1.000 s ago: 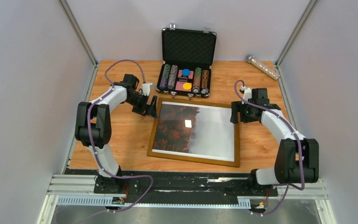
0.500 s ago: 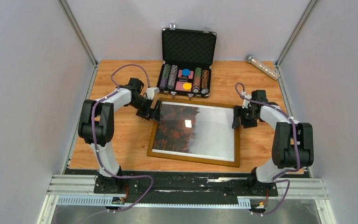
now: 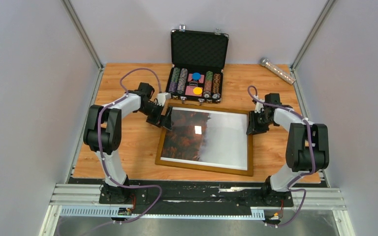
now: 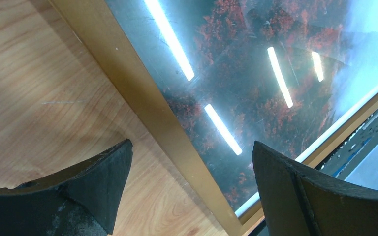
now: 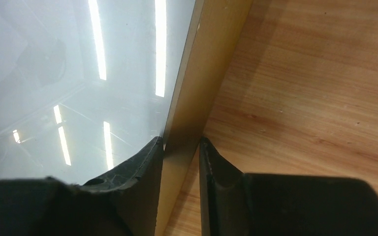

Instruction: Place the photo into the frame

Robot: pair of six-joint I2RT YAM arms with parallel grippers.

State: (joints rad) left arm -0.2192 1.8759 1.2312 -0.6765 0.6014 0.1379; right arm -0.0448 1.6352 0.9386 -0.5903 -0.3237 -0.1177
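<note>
Wooden table point(image 3: 128, 142) under both sets of jaws. The frame point(image 3: 202, 167) lies flat on it, spanning the whole stretch between the two grippers. Light-brown rails, clear pane with ceiling lights glaring off it.

The photo point(image 3: 187, 137) sits inside the frame under the pane. Its dark red-orange trees are toward the left jaws and its pale fog toward the right jaws.

Open black case point(image 3: 199, 49) is beyond the frame, just past the left jaws, with its lid up. Rows of poker chips point(image 3: 179, 81) are in its tray.

Left arm point(image 3: 103, 128) reaches in from the frame's left side, right arm point(image 3: 305, 142) from its right.

Left gripper point(image 3: 163, 117) is at the frame's far-left corner, jaws wide apart and holding nothing. In the left wrist view the left rail runs diagonally through the gap. One finger point(image 4: 78, 191) is over bare table outside the rail. The other is over the pane and the red trees. Can't tell whether either tip touches down.

Right gripper point(image 3: 252, 125) is on the frame's right rail near the far corner. In the right wrist view the jaws are narrow and clamped on the rail, which fills the gap with no space on either side. The inner finger point(image 5: 138, 172) is over the foggy pane, the outer one over table.

A glittery tube point(image 3: 277, 70) lies well beyond the right jaws at the far right corner.
</note>
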